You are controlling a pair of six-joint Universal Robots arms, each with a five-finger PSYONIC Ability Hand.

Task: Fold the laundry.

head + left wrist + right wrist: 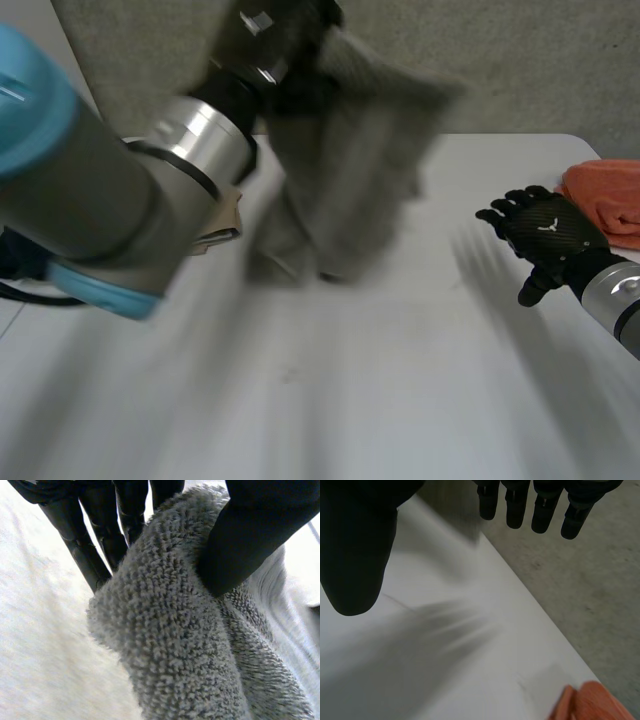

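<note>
The left hand (268, 45) is clamped on the grey terry towel (175, 630), pinching a fold between thumb and fingers. It holds the towel raised over the back of the white counter (400, 380). The right hand (545, 235) hovers over the counter's right side with fingers straight and apart, holding nothing, near the orange towel (612, 200) at the right edge.

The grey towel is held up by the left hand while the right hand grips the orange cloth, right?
No: the right hand grips nothing, its fingers open clear of the orange cloth, as the right wrist view shows. The left hand does hold the grey towel.
</note>
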